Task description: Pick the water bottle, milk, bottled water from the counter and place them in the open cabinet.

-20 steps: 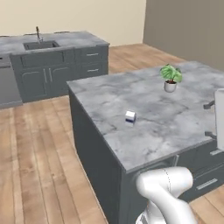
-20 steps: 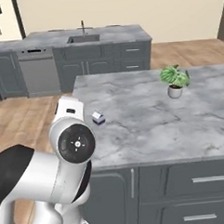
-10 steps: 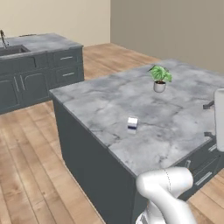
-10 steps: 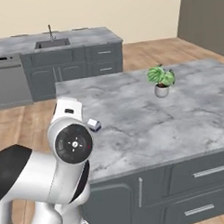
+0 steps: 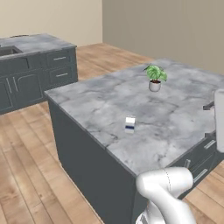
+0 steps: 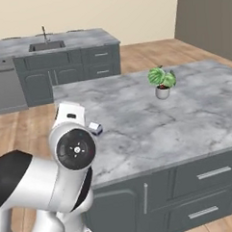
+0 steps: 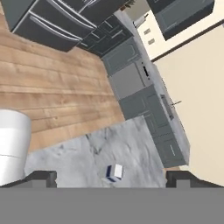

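The milk [image 5: 130, 124] is a small white carton with a blue band. It stands alone on the grey marble counter [image 5: 175, 113], near the island's left edge. In the right base view the milk [image 6: 95, 128] peeks out just right of my arm's wrist. My gripper [image 5: 209, 120] hovers at the island's right side with its dark fingertips spread wide, open and holding nothing. In the hand view the milk [image 7: 113, 173] sits far ahead, centred between the fingertips [image 7: 41, 177] of the gripper [image 7: 114, 179]. The water bottle, bottled water and open cabinet are out of view.
A small potted plant [image 5: 154, 78] stands on the island's far side. A second counter with sink and faucet [image 6: 46, 44] and a dishwasher [image 6: 5, 90] lines the back wall. Wooden floor [image 5: 26, 166] surrounds the island. Drawers [image 6: 212, 173] face me.
The whole picture has shifted, so the base has moved. The island now looks larger and nearer, and the sink counter has slid left. The milk, plant and open gripper keep their places.
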Robot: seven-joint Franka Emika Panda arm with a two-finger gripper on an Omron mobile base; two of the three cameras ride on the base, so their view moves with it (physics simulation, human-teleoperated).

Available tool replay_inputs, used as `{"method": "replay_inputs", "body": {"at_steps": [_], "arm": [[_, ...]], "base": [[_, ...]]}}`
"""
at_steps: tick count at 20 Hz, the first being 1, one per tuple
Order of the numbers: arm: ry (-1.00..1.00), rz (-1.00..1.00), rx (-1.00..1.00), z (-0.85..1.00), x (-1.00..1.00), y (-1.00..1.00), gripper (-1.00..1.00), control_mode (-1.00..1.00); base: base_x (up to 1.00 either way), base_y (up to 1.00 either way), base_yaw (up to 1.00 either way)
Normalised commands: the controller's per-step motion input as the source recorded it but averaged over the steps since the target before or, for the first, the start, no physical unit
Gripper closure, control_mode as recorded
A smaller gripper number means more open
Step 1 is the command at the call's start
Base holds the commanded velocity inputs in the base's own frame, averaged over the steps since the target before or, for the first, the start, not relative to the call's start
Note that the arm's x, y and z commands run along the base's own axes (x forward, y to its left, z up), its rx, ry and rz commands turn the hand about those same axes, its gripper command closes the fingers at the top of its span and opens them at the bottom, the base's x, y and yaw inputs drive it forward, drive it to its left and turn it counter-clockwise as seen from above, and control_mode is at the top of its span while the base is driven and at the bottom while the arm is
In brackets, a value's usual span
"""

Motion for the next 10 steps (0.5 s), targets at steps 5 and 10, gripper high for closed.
{"method": "replay_inputs", "body": {"at_steps": [5,10], "arm": [[0.24,0.0,0.01,-0.55,0.59,0.13,-1.0,-1.0],[0.2,0.0,0.04,-0.52,0.55,0.14,-1.0,-1.0]], "base": [[0.0,0.0,0.0],[0.0,0.0,0.0]]}}
